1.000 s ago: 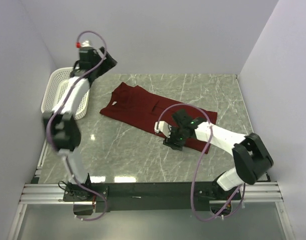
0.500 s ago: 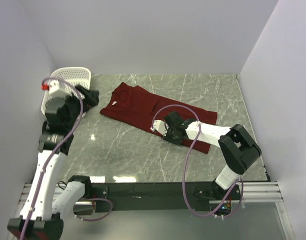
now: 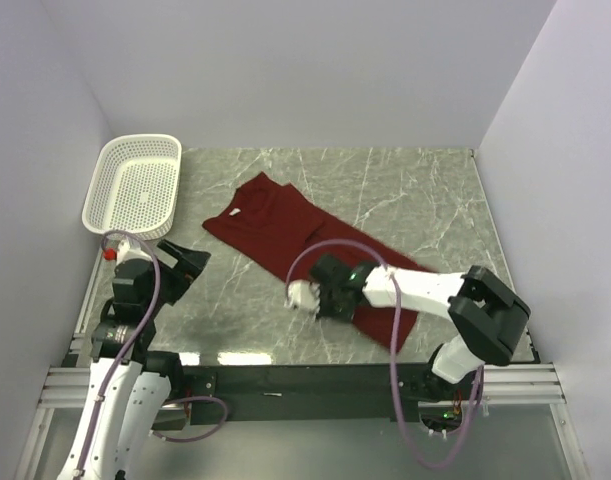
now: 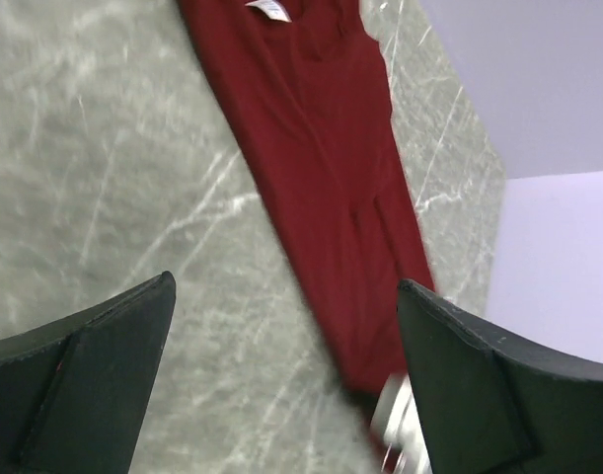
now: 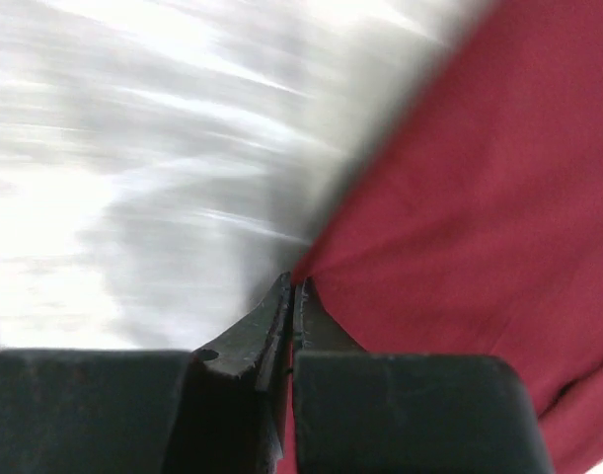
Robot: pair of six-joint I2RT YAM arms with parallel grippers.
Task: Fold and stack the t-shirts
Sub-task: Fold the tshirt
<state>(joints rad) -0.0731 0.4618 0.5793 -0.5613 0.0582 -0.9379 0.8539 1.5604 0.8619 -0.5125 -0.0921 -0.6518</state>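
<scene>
T-shirt (image 3: 281,232), maroon, lies flat diag. across mid table (image 3: 425,190), neck label toward back-left. Your R gripper (image 5: 292,291) is pinched tight on its near edge; L gripper (image 4: 286,286) hangs front-left, jaws wide apart.

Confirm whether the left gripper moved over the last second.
Yes. The left gripper came from the far end of the basket back toward the arm bases, now past its near end.

— What sits at the far left?
— A white perforated basket (image 3: 135,190), upright, in the table's far left corner, close to the wall.
— And the table?
— A grey-green marbled top (image 3: 425,190) with pale veins. Plain pale walls (image 3: 315,70) on three sides, a metal rail (image 3: 530,385) along the near edge.
</scene>
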